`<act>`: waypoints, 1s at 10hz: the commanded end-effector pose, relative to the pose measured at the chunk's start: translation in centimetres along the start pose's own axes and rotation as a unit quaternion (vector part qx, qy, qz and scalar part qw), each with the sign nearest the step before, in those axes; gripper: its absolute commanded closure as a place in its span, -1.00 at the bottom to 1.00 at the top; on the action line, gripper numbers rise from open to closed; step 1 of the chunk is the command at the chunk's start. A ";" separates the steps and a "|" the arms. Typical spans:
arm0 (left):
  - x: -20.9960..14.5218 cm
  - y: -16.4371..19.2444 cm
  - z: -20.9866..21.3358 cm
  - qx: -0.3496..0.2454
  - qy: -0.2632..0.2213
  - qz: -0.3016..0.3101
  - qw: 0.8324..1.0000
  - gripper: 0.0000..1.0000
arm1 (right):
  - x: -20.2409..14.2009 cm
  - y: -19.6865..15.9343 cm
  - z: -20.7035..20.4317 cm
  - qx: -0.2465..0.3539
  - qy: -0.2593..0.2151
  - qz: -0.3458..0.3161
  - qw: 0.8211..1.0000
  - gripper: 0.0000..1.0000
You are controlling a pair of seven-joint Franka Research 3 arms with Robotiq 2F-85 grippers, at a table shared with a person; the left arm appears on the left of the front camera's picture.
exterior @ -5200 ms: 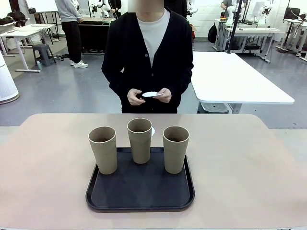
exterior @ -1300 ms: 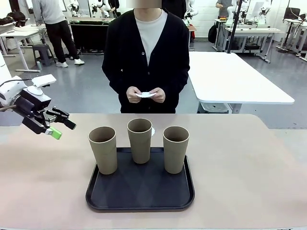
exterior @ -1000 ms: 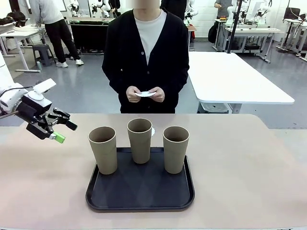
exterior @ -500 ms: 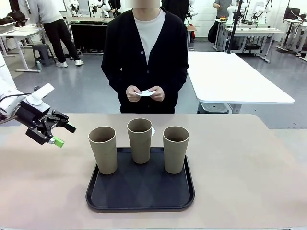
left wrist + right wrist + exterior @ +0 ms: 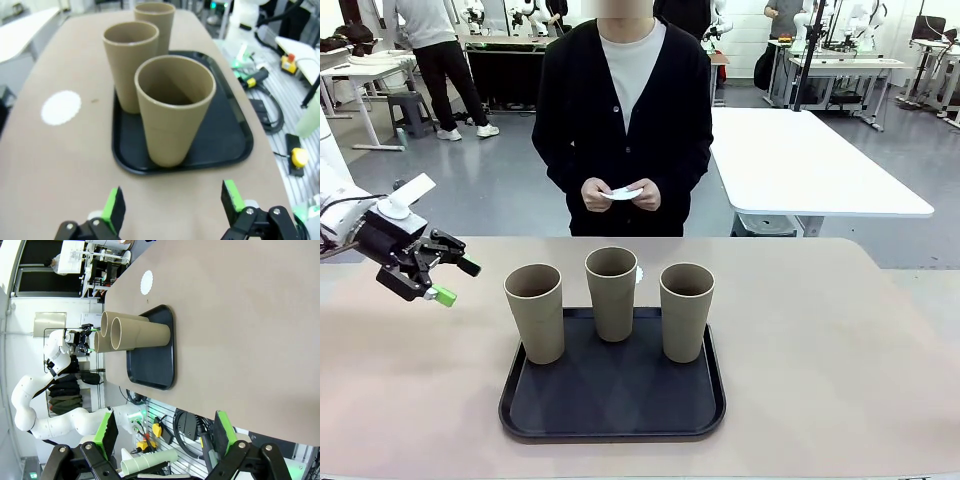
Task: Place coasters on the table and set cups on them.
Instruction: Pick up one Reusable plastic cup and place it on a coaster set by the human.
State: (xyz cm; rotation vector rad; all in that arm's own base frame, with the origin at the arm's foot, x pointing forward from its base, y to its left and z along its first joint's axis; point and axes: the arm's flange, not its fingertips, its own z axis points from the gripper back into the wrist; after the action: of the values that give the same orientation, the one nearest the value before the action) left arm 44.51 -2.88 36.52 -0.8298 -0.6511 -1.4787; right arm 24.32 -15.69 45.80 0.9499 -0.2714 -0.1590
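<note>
Three beige cups point(image 5: 534, 310) point(image 5: 611, 292) point(image 5: 686, 310) stand upright on a black tray point(image 5: 612, 405) on the tan table point(image 5: 820, 340). One white coaster point(image 5: 639, 274) lies on the table just behind the middle cup. The person holds more coasters point(image 5: 622, 193) in both hands. My left gripper point(image 5: 455, 282) hovers open left of the cups, aimed at them; in its wrist view the nearest cup point(image 5: 172, 110) is straight ahead of the gripper point(image 5: 172, 205), with the coaster point(image 5: 61, 106) to its left. My right gripper point(image 5: 165, 435) is open and empty, far from the cups point(image 5: 140, 332).
The person stands at the table's far edge, hands at waist height. A white table point(image 5: 810, 160) stands behind on the right. Bare tabletop lies on both sides of the tray. Cables and tools point(image 5: 260, 95) lie off the table's near edge.
The left arm has come into view from the left since the earliest frame. Over the last second its gripper has dipped slightly. Cups, tray and coaster have stayed put.
</note>
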 end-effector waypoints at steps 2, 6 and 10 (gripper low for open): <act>-0.7 -1.4 -0.3 0.069 -0.123 -0.092 0.986 -1.00 | 0.1 -0.1 0.0 0.012 -0.001 0.007 1.000 -1.00; -2.8 -3.2 -1.6 0.043 -0.145 -0.097 0.984 -1.00 | 0.1 -0.1 0.0 0.012 -0.001 0.007 1.000 -1.00; -4.8 -2.9 -3.0 0.064 -0.154 -0.064 0.984 -1.00 | 0.1 -0.1 0.0 0.012 -0.001 0.007 1.000 -1.00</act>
State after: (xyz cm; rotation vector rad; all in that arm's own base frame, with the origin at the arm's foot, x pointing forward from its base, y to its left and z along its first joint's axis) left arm 40.77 -2.47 31.77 -0.9652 -1.0062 -1.4328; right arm 24.32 -15.69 45.80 0.9501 -0.2711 -0.1588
